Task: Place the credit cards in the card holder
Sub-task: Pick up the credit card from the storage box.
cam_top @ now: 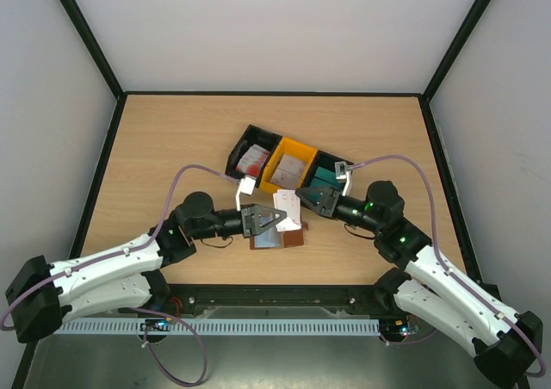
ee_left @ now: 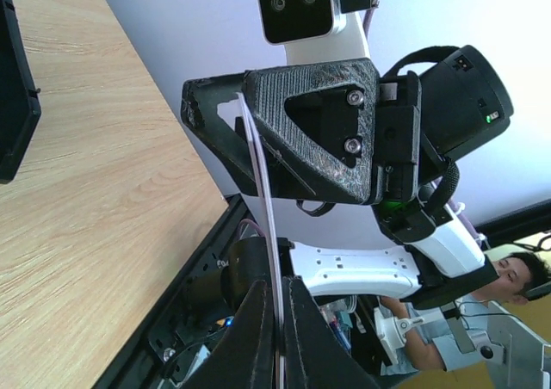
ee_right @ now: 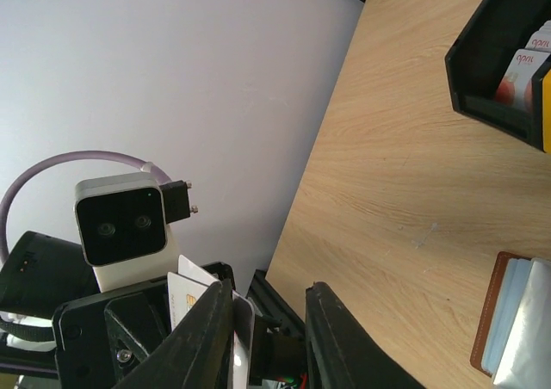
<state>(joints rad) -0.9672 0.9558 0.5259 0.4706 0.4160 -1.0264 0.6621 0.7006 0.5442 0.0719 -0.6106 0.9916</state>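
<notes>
My left gripper (cam_top: 269, 219) is shut on a couple of white credit cards (cam_top: 285, 210) and holds them nearly flat high above the open brown card holder (cam_top: 277, 238). In the left wrist view the cards (ee_left: 268, 208) show edge-on between the closed fingers (ee_left: 258, 329). My right gripper (cam_top: 312, 198) is open and faces the cards from the right, its fingertips close to their far edge. In the right wrist view the cards (ee_right: 191, 296) sit against its left finger (ee_right: 211, 324), and the card holder (ee_right: 515, 327) shows its pale pockets at the bottom right.
Three bins stand in a row behind the card holder: a black one (cam_top: 244, 145) with white and red cards (cam_top: 255, 159), a yellow one (cam_top: 294, 148), and a black one (cam_top: 330, 158) with teal cards (cam_top: 325, 180). The black bin (ee_right: 482, 58) also shows top right in the right wrist view.
</notes>
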